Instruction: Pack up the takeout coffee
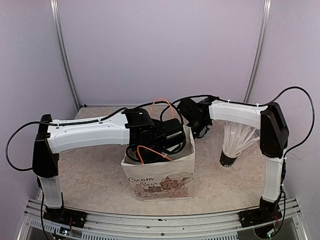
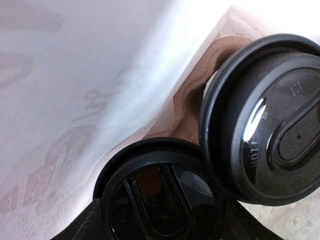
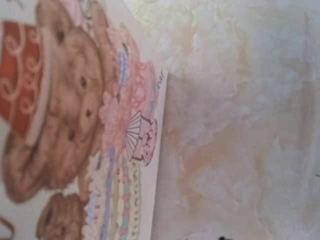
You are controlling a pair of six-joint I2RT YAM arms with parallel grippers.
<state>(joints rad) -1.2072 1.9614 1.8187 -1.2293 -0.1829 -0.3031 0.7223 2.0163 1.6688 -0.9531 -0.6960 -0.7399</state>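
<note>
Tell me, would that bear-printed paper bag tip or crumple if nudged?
Likely it dents easily: the paper bag looks thin-walled, with light showing through its side. Tipping seems less likely, since two lidded cups sit inside, weighing down its broad base.

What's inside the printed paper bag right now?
Two round black plastic lids, side by side, over a brown cardboard carrier. The cups beneath are covered by the lids. From above, the left arm blocks the opening of the printed white paper bag.
</note>
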